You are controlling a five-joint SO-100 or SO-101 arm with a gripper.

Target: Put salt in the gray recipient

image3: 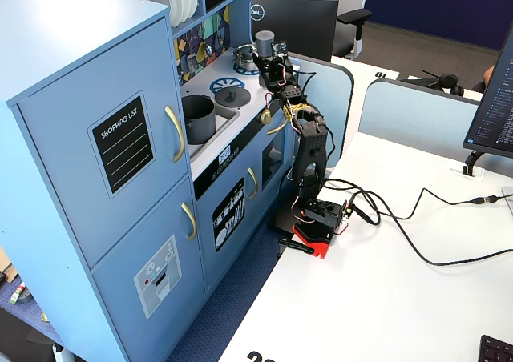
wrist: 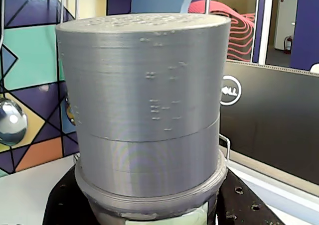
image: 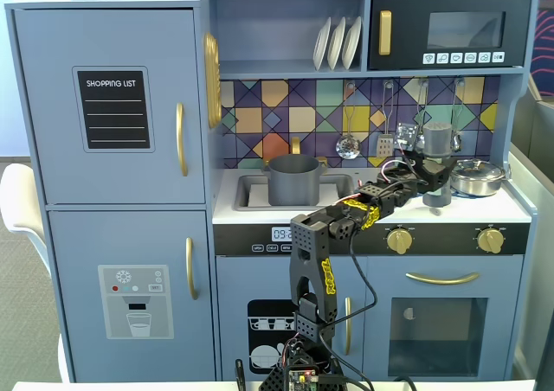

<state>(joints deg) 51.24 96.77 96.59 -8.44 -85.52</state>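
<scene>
The salt (image: 437, 162) is held upright by the gripper (image: 435, 176) at the far right of the toy kitchen's counter (image: 260, 211), as the front fixed view shows it, well apart from the pot (image: 294, 180). The fingers are closed around the shaker's lower body, and its cap (wrist: 144, 80) fills the wrist view. Whether its base touches the counter cannot be told.

The pot is seated in the sink (image: 253, 192), to the left of the shaker. A shiny pan (image: 477, 176) is just beside the shaker, on the side away from the pot, and utensils (image: 348, 144) hang from the wall between shaker and pot.

Several risks are judged from here. The tall shaker could be tilted in a low grip, or slip. The utensils could be struck if it is carried high, and the pot's rim could be clipped if it is carried low.
</scene>
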